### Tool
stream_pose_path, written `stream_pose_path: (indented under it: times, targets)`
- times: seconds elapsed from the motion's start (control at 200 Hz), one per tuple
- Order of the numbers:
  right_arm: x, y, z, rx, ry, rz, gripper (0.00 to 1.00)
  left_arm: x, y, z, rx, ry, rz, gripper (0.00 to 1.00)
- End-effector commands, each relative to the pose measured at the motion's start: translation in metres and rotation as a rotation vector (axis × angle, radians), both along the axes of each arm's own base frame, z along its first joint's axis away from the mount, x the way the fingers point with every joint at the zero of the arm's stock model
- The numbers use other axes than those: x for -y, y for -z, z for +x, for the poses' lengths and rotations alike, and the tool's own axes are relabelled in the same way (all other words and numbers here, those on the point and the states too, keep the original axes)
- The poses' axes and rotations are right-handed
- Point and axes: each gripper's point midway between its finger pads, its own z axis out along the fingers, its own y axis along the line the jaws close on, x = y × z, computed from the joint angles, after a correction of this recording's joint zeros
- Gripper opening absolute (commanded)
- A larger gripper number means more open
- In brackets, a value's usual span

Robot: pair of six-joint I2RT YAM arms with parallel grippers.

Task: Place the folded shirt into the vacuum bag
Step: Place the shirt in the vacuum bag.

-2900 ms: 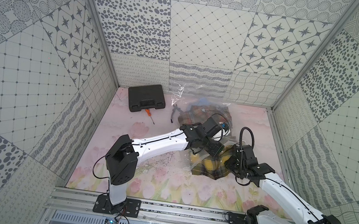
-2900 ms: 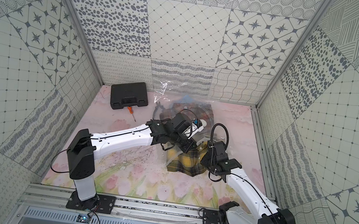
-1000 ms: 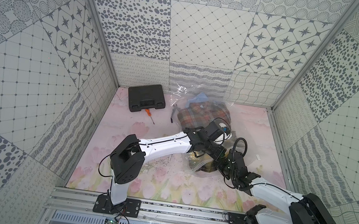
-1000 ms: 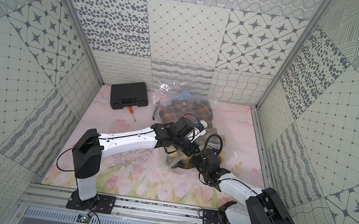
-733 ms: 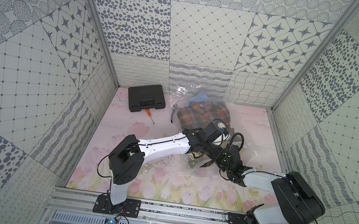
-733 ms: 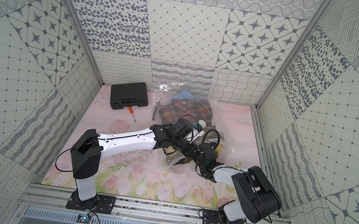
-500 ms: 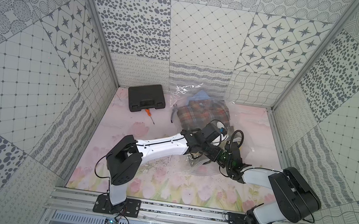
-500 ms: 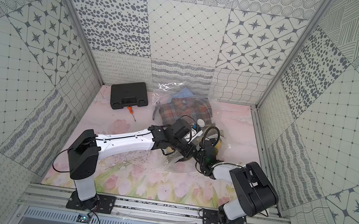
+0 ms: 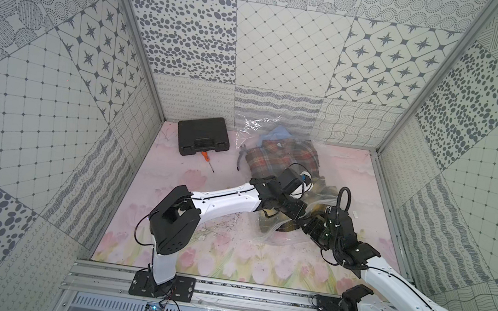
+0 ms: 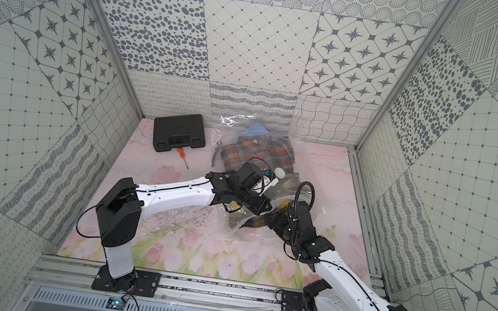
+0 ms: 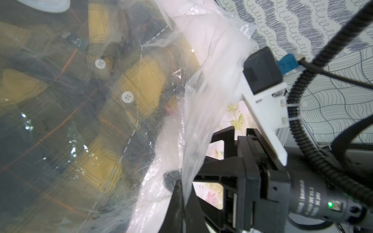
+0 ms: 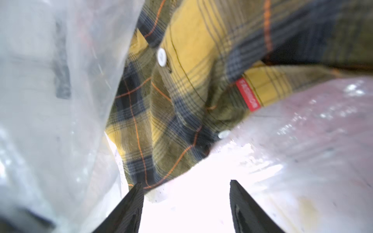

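Logging the insertion step, which I judge close to done.

Worktop (image 9: 162, 243) carries the vacuum bag (image 9: 250, 126), clear and crinkled, with a red plaid garment (image 9: 280, 159) at the bag's closed end.

The folded shirt (image 12: 181, 90), yellow and dark plaid, lies inside the bag at its mouth end, between upper and lower film. The left wrist view shows its buttons through the film. Its hem sits just inside the bag's mouth. Whether all of it has cleared the lip I cannot tell.

Left pincer (image 11: 183, 193) is clamped tight on the bag's upper film at the mouth, lifting it so the mouth gapes.

Right pincer (image 12: 185, 182) is in the bag's mouth, jaws well apart and gripping nothing, with one fingertip right at the shirt's hem.

White valve cap (image 10: 279, 171) rides on the bag's top film, over the shirt's far part from the mouth.

Next move, my judgement: draw the right pincer out of the bag's mouth without snagging hem or film. If the hem proves to lie on the lip, nudge it deeper first. The left pincer should let go only once the right is clear, else the film drops onto it.
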Motion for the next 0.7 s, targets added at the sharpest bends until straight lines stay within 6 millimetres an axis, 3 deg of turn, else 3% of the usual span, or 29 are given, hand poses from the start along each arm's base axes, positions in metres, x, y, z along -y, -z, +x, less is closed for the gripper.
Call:
stream_pose_path:
  times: [0.0, 0.1, 0.135, 0.265, 0.37, 0.5, 0.695]
  targets:
    - [0.024, -0.012, -0.022, -0.041, 0.018, -0.095, 0.69, 0.001, -0.003, 0.002, 0.006, -0.005, -0.025, 0.01]
    - [0.050, -0.027, -0.028, -0.042, 0.076, -0.130, 0.71, 0.001, 0.002, -0.009, -0.010, 0.011, -0.018, 0.04]
    - [0.061, -0.039, -0.022, -0.025, 0.109, -0.129, 0.72, 0.002, 0.005, -0.015, -0.016, 0.018, -0.017, 0.06]
    - [0.102, -0.055, -0.013, -0.014, 0.229, -0.157, 0.76, 0.005, 0.025, -0.036, -0.052, 0.039, 0.009, 0.13]
    - [0.132, -0.064, 0.003, 0.005, 0.347, -0.120, 0.79, -0.003, 0.040, -0.049, -0.091, 0.029, 0.033, 0.24]
    - [0.166, -0.060, 0.019, 0.005, 0.460, -0.084, 0.85, -0.029, 0.037, -0.061, -0.107, -0.014, 0.032, 0.40]
    - [0.187, -0.039, 0.041, 0.025, 0.516, 0.081, 0.88, -0.089, 0.027, -0.068, -0.137, -0.143, 0.084, 0.53]
